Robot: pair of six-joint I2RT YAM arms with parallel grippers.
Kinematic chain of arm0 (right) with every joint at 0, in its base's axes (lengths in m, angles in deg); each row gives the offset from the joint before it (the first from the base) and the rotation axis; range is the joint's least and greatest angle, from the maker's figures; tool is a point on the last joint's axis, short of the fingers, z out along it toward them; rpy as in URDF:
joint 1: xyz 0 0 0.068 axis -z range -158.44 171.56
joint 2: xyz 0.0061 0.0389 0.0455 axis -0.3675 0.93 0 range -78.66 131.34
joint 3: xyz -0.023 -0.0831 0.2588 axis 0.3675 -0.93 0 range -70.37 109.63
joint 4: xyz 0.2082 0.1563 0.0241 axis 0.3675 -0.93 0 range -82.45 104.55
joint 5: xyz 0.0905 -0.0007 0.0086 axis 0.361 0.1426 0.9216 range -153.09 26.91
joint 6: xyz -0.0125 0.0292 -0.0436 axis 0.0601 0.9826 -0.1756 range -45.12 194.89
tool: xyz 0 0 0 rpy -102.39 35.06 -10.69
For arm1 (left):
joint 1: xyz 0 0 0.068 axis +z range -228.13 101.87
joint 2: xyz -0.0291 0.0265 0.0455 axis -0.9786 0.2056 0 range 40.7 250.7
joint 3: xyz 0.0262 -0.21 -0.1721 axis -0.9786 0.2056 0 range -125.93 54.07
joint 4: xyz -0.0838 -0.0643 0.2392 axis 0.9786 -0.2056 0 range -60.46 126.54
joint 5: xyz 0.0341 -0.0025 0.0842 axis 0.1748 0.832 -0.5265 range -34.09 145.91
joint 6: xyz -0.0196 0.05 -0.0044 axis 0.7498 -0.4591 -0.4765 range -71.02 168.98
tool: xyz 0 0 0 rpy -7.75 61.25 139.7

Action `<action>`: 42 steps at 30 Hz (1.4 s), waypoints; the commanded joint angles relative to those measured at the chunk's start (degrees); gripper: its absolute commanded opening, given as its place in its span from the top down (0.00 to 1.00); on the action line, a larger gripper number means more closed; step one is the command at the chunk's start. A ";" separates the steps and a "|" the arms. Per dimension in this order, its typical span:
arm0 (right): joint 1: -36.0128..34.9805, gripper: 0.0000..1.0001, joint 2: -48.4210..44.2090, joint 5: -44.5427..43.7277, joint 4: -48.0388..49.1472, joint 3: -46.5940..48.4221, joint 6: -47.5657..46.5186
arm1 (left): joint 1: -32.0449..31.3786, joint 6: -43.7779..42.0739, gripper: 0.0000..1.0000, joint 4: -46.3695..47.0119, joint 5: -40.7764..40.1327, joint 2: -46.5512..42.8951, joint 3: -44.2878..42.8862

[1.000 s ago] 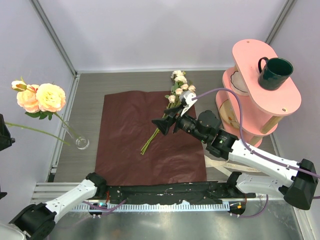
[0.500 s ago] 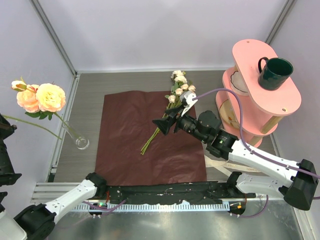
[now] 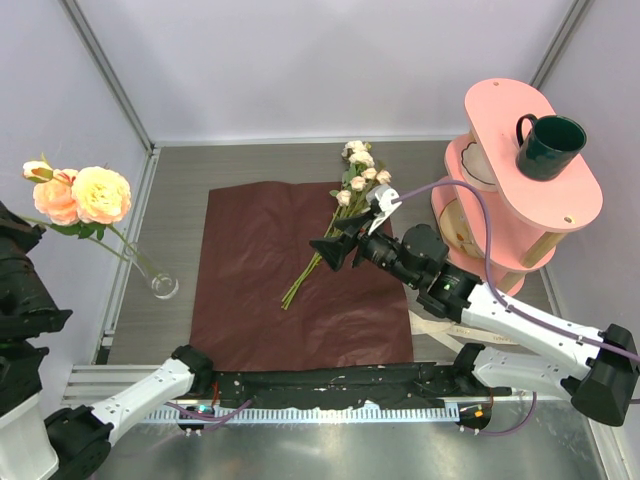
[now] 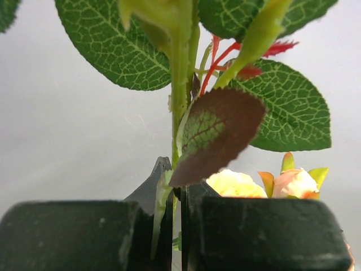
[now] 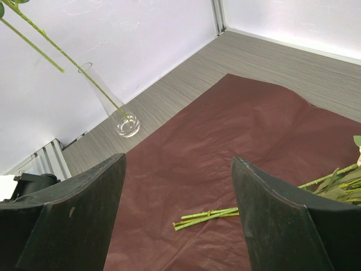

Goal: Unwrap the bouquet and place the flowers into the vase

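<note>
Item: flowers (image 3: 352, 185), a loose bunch of small pink and cream roses on thin green stems, lying on the opened dark red wrapping paper (image 3: 250, 290) at mid-table. Long axis: cut ends near-left, heads far-right, reaching past the paper's far edge. Position relative to right gripper (image 3: 330, 252): directly beneath it. In the right wrist view the cut ends (image 5: 206, 216) show low between the two fingers and the stems run off to the right. State of right gripper: jaws spread wide, nothing between them, clear of the stems. Nearer arm: the right, by a wide margin. Left gripper (image 4: 176, 220): clenched on one green stem (image 4: 179, 96) just below its leaves, out at the left edge of the scene, so engaged and not available. Another stem carries peach and pink roses (image 3: 85, 195) and slants down into the vase (image 3: 162, 285). The vase is a narrow clear glass tube standing on the table left of the paper, well apart from the bunch. The held stem's foot hangs in the air outside the vase, short of its mouth. Judgement: a pick from the bunch calls for a straight descent with the jaws set across the stems, and the carry then goes left toward the vase. Also present: pink shelf (image 3: 530, 190) with dark green mug (image 3: 548, 148), right side.
</note>
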 commanded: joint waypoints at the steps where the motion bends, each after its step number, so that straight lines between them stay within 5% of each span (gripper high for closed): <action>1: 0.50 0.19 -2.16 -0.15 2.88 -0.43 0.09 | -0.05 -3.88 1.00 10.87 -2.14 -0.64 4.66; 14: 1.03 0.19 -2.42 0.12 2.89 -1.13 0.09 | -0.05 -10.91 1.00 28.27 -2.32 -3.98 15.82; 42: 1.65 0.19 -2.69 1.96 2.97 -1.93 1.15 | -0.05 -13.82 1.00 36.63 -0.91 -10.58 31.47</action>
